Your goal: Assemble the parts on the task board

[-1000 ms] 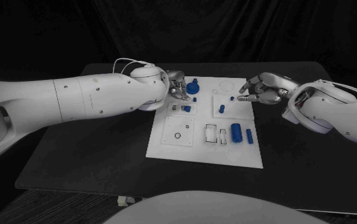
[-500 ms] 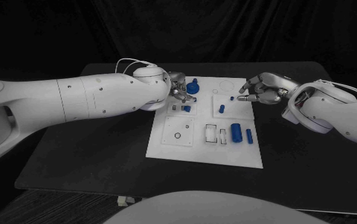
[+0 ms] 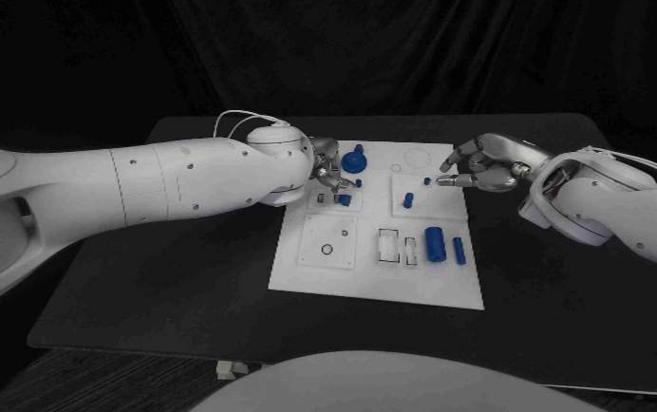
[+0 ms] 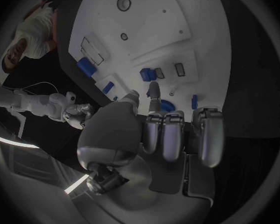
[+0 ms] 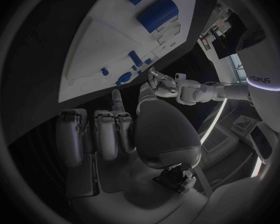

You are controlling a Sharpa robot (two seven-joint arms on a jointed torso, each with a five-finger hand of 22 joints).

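black table [image 3: 164, 279] bears the task board [image 3: 356, 274]; left hand [image 3: 326, 163] hovers by blue parts [image 3: 355, 159], grasp unclear; right hand [image 3: 482, 167] nearly shut, empty.

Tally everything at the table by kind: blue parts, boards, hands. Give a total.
Blue parts, as far as the head view shows: 7
White task board: 1
Robot hands: 2, left hand and right hand
Total: 10

1. One white board [image 3: 359, 270] lies on one black table [image 3: 164, 270].
2. Two white arms reach in, each with one silver hand: left [image 3: 326, 167], right [image 3: 479, 167].
3. Roughly seven blue parts are on the board; the smallest are hard to count.
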